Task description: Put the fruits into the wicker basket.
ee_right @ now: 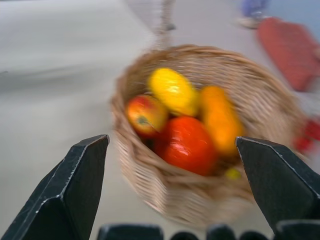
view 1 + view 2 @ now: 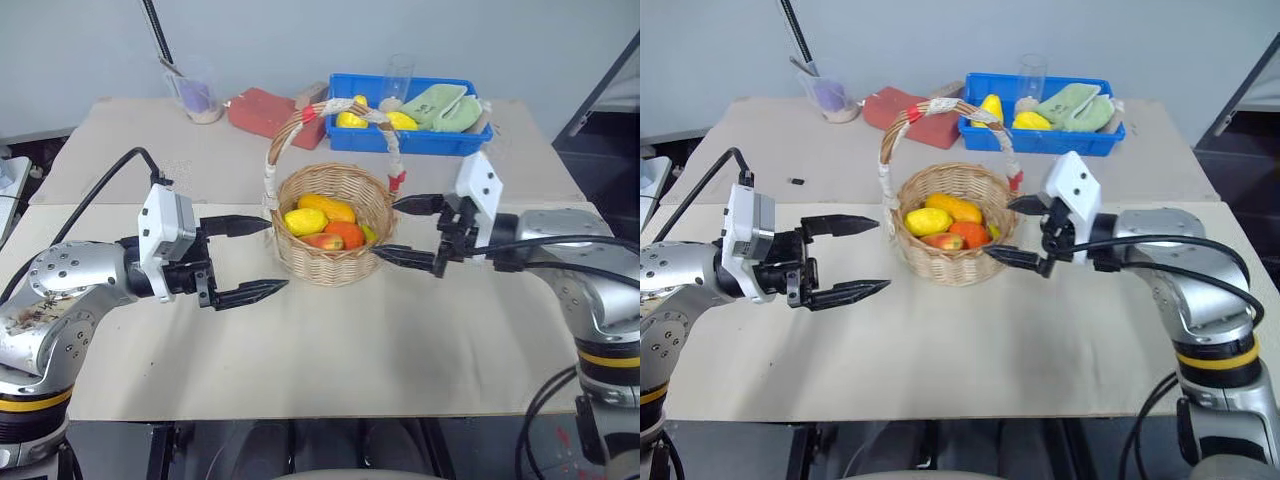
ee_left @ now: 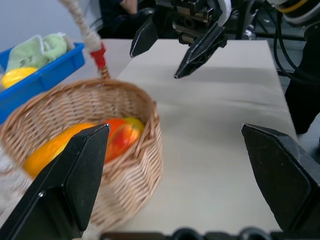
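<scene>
Fruits, an elongated yellow-orange toy, a round red-orange one, a red-yellow apple and a lemon-like yellow oval, lie inside the round tan wicker basket; they look light, rigid and smooth, best pinched across the short axis. Left gripper and right gripper flank the basket, fingers spread and empty

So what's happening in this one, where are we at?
The fruits already lie in the wicker basket on the table. The left gripper and the right gripper flank the basket, both open and holding nothing. A blue crate with more yellow fruit sits behind.
</scene>
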You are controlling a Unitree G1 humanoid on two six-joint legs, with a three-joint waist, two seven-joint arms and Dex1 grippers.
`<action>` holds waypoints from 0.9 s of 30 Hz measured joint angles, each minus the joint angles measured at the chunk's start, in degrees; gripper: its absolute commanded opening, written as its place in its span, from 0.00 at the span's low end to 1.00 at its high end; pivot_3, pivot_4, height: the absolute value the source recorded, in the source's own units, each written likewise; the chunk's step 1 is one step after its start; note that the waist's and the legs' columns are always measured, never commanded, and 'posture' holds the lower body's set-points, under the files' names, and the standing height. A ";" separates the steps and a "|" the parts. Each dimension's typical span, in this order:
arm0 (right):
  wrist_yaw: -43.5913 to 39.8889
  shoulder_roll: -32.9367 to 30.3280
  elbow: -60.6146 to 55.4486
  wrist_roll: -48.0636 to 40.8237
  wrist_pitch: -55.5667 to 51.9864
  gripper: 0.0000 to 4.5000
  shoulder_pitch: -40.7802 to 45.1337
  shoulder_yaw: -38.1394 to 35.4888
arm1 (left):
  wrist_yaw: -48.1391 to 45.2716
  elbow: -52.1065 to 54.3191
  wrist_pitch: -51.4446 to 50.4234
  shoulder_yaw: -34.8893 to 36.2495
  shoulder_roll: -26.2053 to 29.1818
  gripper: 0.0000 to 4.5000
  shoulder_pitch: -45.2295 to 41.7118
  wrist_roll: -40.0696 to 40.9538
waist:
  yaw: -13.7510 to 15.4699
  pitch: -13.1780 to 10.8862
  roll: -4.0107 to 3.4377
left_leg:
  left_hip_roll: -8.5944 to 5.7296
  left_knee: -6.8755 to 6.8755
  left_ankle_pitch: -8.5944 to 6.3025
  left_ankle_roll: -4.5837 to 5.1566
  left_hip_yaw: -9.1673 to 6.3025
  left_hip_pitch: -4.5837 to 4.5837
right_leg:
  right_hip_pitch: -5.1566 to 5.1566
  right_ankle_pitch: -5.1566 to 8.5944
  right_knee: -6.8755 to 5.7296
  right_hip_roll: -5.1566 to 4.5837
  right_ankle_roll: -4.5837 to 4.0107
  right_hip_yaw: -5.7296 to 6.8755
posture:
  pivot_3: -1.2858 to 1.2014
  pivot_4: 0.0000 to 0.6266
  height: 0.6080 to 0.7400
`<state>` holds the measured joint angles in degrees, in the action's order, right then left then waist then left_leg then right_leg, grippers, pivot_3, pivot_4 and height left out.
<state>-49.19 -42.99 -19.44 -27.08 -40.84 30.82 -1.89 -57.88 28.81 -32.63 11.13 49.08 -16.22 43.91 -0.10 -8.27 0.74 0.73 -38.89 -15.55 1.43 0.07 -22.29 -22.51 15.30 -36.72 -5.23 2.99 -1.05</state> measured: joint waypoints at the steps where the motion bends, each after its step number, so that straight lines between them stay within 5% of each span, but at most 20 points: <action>1: 1.86 0.67 1.78 1.26 1.36 1.00 0.00 -1.18 | 0.00 0.08 -0.20 0.00 0.00 1.00 -0.02 0.53 | -0.18 0.00 0.00 | 0.01 0.00 0.00 0.00 0.00 0.04 | 0.00 0.02 0.01 0.01 -0.03 -0.01 | 0.52 0.24 1.00; 13: 8.97 15.14 27.66 8.36 12.82 1.00 12.67 1.23 | -0.42 0.26 -0.30 -0.84 0.07 1.00 -1.54 1.05 | -0.60 0.00 0.00 | 0.02 0.11 0.06 -0.10 0.01 -0.06 | -0.19 0.07 -0.28 0.04 -0.12 -0.02 | 0.52 0.24 1.00; 27: 6.61 17.67 33.17 10.12 15.40 0.01 13.82 1.97 | -1.12 -0.42 0.15 -1.21 0.00 1.00 -1.76 -1.02 | -0.72 -0.01 -0.01 | 0.03 0.10 0.07 -0.12 0.02 -0.07 | -0.24 0.07 -0.33 0.06 -0.12 -0.02 | 0.52 0.24 1.00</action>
<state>-42.58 -25.32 13.73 -16.95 -25.44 44.64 0.08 -59.00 28.39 -32.48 9.93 49.08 -17.98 42.89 -0.82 -8.28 0.72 0.76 -38.79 -15.48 1.31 0.09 -22.36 -22.76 15.36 -37.05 -5.17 2.87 -1.08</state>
